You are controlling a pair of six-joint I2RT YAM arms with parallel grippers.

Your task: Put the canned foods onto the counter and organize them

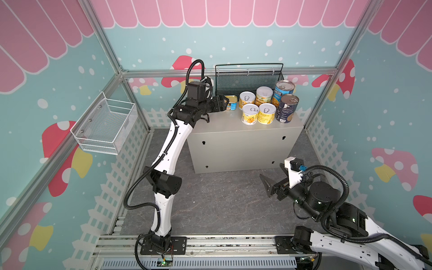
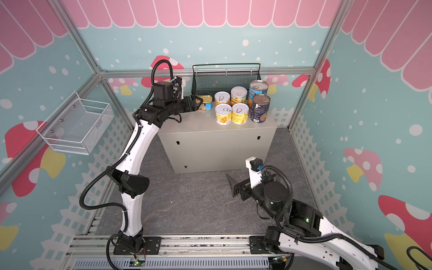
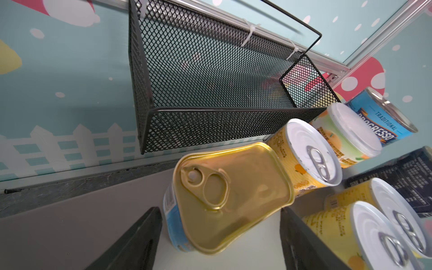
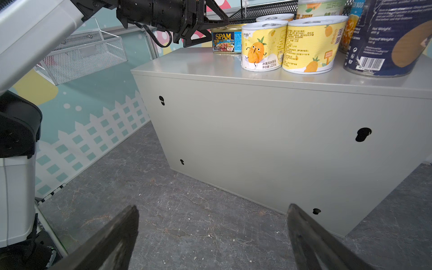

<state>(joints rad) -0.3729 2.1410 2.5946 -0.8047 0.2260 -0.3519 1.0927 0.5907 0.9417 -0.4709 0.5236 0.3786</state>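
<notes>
Left wrist view: the flat rectangular gold-topped SPAM tin [image 3: 231,194] sits on the beige-grey metal box table [image 3: 70,233], just beside four small yellow-labelled tins [image 3: 311,154] and two taller blue-labelled tins [image 3: 378,117]. The left fingers [image 3: 135,238] straddle it; whether they pinch it is unclear. The right fingers [image 4: 109,240] are spread wide above the dark stone floor [image 4: 187,210].

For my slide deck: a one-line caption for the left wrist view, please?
Open left gripper straddles the gold-topped SPAM tin on the counter, beside yellow cans.
</notes>
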